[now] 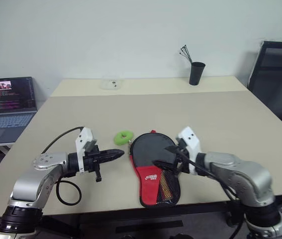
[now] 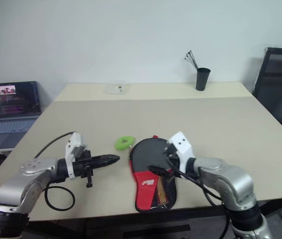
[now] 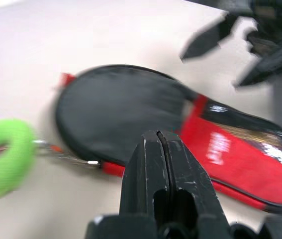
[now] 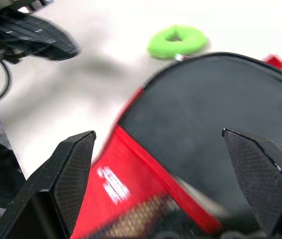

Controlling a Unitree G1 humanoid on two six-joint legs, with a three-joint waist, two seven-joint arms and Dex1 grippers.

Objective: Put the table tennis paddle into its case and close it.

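Fingers of your right gripper (image 1: 166, 155) gape empty over the paddle-shaped black-and-red fabric case (image 1: 153, 169), lengthwise toward you on the tabletop (image 1: 220, 119); left gripper (image 1: 115, 155) shut, empty, beside it.

The case (image 1: 153, 167) is black over its round upper part and red below, with a white logo on the red panel and dark mesh showing yellowish flecks. A bright green ring (image 1: 124, 137) lies on the beige table (image 1: 131, 107). The cup (image 1: 196, 73) is black.
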